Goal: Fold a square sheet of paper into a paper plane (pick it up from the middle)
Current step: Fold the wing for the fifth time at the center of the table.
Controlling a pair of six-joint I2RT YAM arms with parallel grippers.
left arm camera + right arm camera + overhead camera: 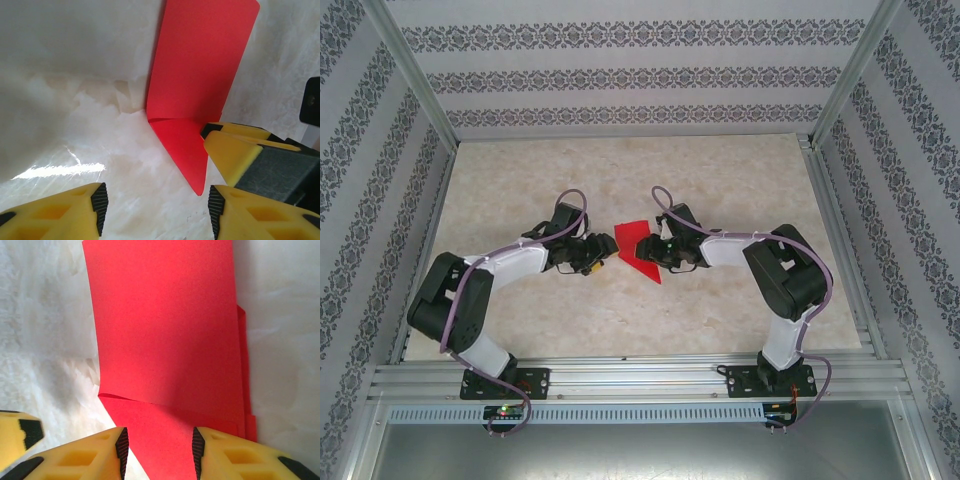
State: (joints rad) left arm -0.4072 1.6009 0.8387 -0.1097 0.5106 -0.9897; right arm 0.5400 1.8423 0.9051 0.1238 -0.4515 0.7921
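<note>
The square sheet of paper (635, 250) is bright red and creased into a pointed shape that lies on the table between both grippers. One flap (200, 65) stands up from a crease, and the pointed tip (198, 189) lies flat. My left gripper (156, 210) is open just short of that tip, with nothing between its pads. My right gripper (158, 450) has its jaws apart, straddling the flat pointed part (160, 435) below the raised flap (165, 325). Its yellow fingers (235, 152) rest at the paper's right edge in the left wrist view.
The pale marbled tabletop (520, 190) is walled in by patterned panels and aluminium rails (640, 375). A fingertip of the left gripper (20, 432) shows close beside the right gripper's jaws. Both arms meet at the table's middle.
</note>
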